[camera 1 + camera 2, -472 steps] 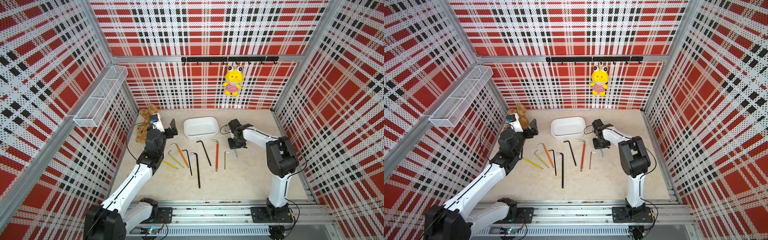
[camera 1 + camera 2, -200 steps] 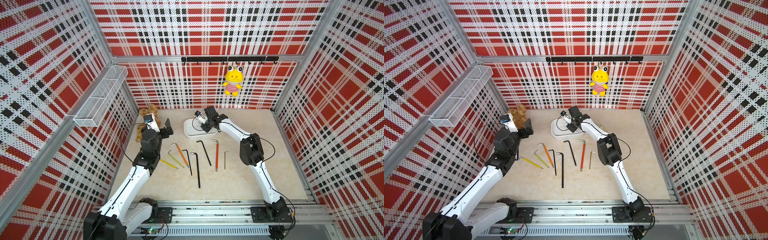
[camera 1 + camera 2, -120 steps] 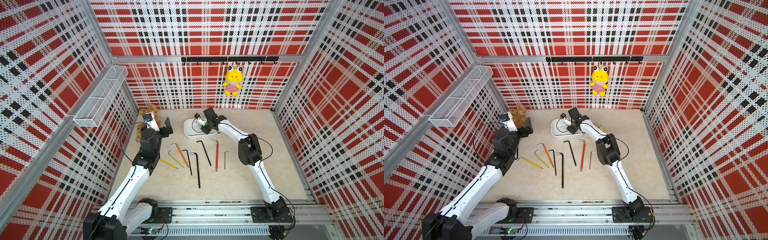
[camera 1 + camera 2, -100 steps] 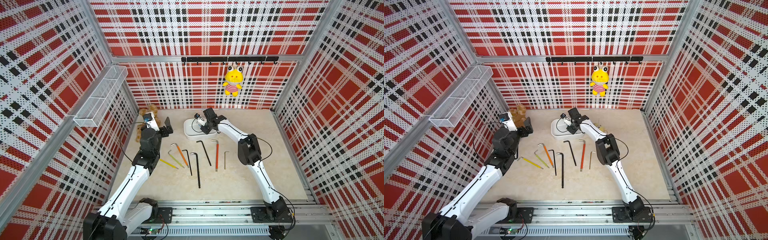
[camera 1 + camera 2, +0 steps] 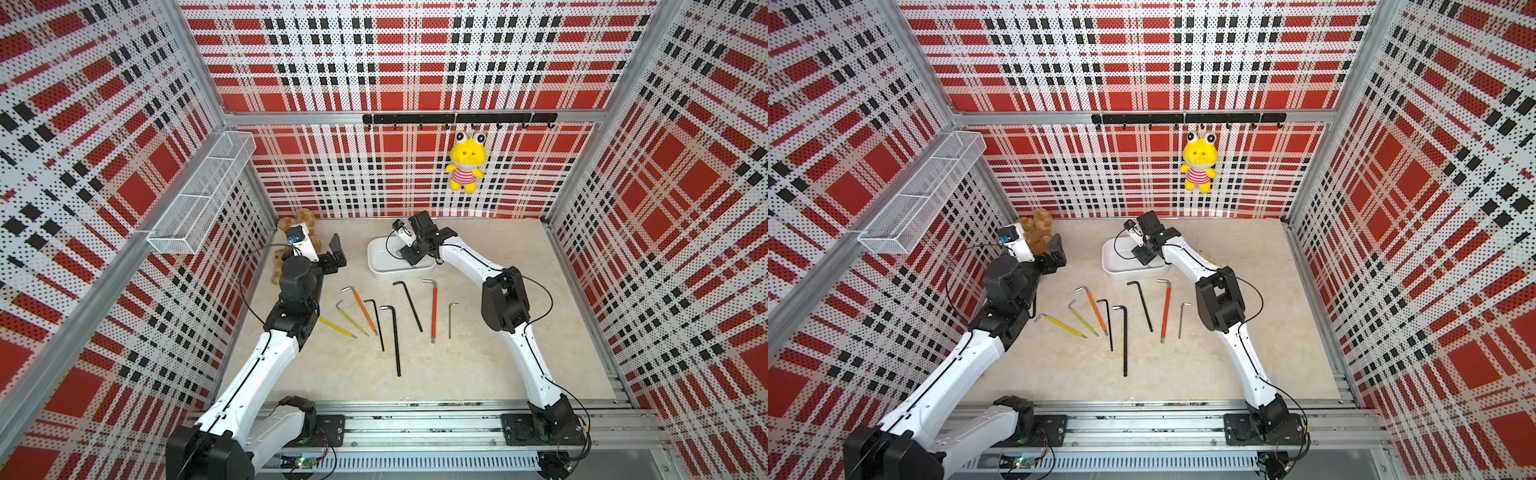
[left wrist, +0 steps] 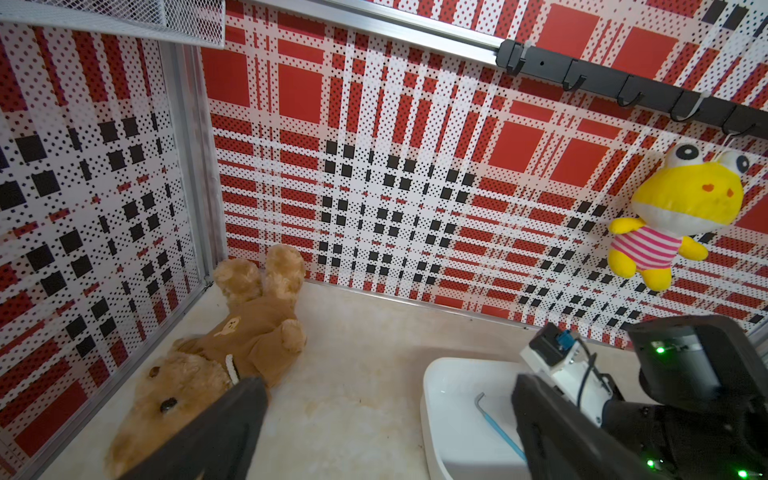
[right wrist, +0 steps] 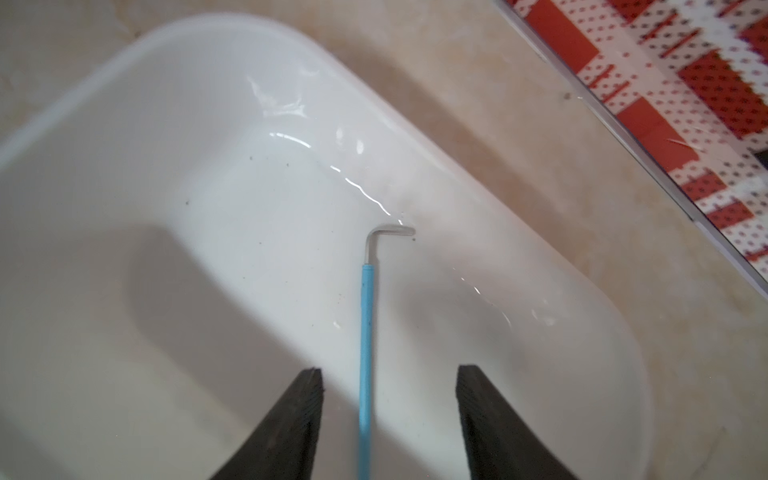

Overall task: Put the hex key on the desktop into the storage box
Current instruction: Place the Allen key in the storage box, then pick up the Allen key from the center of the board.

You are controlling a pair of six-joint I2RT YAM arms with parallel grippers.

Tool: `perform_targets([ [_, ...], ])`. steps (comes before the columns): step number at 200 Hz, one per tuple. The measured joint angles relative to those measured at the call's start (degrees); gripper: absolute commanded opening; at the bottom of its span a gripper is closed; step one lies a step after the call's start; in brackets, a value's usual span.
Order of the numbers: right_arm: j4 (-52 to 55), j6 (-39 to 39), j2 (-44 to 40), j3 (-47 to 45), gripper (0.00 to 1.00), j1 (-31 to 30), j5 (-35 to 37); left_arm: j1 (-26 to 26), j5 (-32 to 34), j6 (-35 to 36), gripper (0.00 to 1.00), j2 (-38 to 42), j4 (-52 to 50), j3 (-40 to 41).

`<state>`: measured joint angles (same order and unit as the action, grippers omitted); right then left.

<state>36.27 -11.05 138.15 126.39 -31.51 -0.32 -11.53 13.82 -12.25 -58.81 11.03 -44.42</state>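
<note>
Now, the right gripper (image 7: 390, 372) is held over the storage box (image 7: 166, 54), its two black fingers (image 7: 291, 419) spread apart and clamped on nothing. A blue-sleeved hex key (image 7: 365, 332) is seen lying inside the box, with its shaft running through the gap between those fingers and touched by neither. It is nearer one finger than the other. Its bare metal bent end is found beyond the fingertips, turned toward the box's far wall. In a top view the same gripper (image 5: 410, 255) is shown dipped within the box's rim (image 5: 376, 266).

The left gripper (image 6: 386, 382) is held with its fingers (image 6: 224, 419) wide apart, and nothing is gripped; mostly bare desktop (image 6: 353, 374) is seen between them. A brown teddy bear (image 6: 232, 353) is lying just beyond one finger, and the box with the blue key (image 6: 496, 428) is seen past the other.

Eight more hex keys are laid out on the desktop (image 5: 478, 361), behind both pairs of fingers toward the arms' bases and apart from them:
- a yellow one (image 5: 337, 327)
- a yellow-green one (image 5: 351, 319)
- an orange one (image 5: 365, 309)
- a short black one (image 5: 377, 320)
- a long black one (image 5: 395, 340)
- another black one (image 5: 411, 305)
- a red one (image 5: 434, 311)
- a small bronze one (image 5: 450, 320)
</note>
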Motion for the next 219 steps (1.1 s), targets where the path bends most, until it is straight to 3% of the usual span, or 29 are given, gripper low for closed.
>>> perform_targets([
  [49,-1.53,10.21,-21.64,-12.92,0.74,0.28,7.69,1.49,-3.39,-1.68,0.99,-1.11,-0.17,-0.11],
  [92,5.73,24.28,-32.41,-26.16,0.72,1.84,10.16,1.49,-5.51,-2.49,0.99,-2.23,0.09,-0.11],
  [148,13.97,38.62,-35.32,-51.56,0.71,1.27,6.32,1.49,-6.95,-3.04,0.99,-3.69,0.52,-0.09],
  [219,13.35,43.95,-33.73,-54.45,0.71,-0.37,4.13,1.46,-7.61,-3.17,0.99,-4.35,0.94,-0.09],
])
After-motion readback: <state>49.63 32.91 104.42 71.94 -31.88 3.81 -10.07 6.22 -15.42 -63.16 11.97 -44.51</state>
